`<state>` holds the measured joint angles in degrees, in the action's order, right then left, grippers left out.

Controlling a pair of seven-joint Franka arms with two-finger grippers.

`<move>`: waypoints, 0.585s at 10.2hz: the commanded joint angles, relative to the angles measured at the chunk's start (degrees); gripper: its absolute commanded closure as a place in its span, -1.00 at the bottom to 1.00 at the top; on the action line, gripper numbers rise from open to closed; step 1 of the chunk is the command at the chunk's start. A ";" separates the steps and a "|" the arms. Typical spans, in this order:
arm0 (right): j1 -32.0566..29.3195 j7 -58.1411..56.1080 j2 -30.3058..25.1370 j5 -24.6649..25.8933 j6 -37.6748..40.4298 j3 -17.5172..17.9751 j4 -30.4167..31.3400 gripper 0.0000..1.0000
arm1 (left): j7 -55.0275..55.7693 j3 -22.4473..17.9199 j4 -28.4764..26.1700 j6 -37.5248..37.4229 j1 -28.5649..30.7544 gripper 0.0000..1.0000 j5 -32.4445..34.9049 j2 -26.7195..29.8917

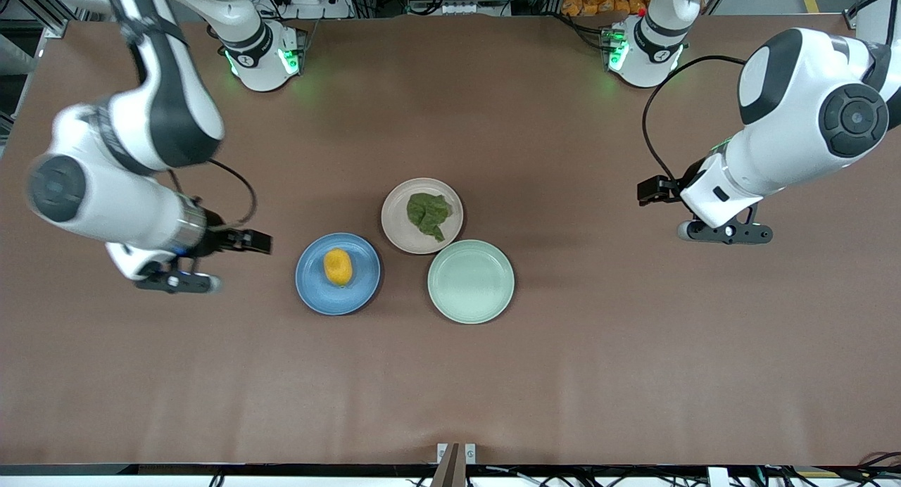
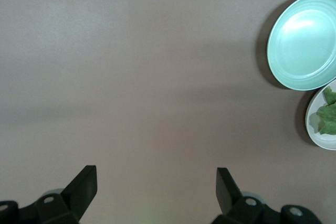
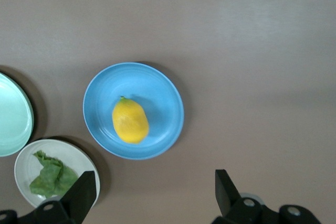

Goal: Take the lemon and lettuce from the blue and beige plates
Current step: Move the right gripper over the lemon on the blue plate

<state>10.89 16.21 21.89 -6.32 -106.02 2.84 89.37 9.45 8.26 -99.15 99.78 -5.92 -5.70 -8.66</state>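
- the lemon [image 1: 338, 267] is lying on the blue plate [image 1: 312, 290], toward the right arm's end of the worktop [image 1: 450, 388].
- the lettuce [image 1: 429, 214] is sitting on the beige plate [image 1: 395, 226], beside the mint plate [image 1: 471, 281].
- the right gripper [image 3: 152, 192] is hanging wide and empty over bare worktop beside the blue plate.
- the left gripper [image 2: 156, 190] is hanging wide and empty, well apart from the plates.

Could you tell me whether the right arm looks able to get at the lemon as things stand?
Probably yes. The right gripper hangs with open jaws over bare table beside the blue plate, and the lemon lies alone on it, uncovered, with nothing between them.
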 commanded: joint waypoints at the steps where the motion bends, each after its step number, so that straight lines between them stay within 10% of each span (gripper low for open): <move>1: 2.11 1.36 4.54 -0.19 -5.31 -0.29 -0.16 -1.00 | 1.09 0.18 -0.35 0.94 0.12 -1.00 -1.25 -0.56; 6: 4.75 1.36 11.67 -0.10 -13.05 -0.29 1.07 -1.00 | 1.18 0.27 -0.08 2.43 -0.05 -1.00 -1.33 -2.93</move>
<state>14.93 16.84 32.84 -6.31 -117.34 2.81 90.02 9.46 8.29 -99.30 100.96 -5.94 -5.70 -10.94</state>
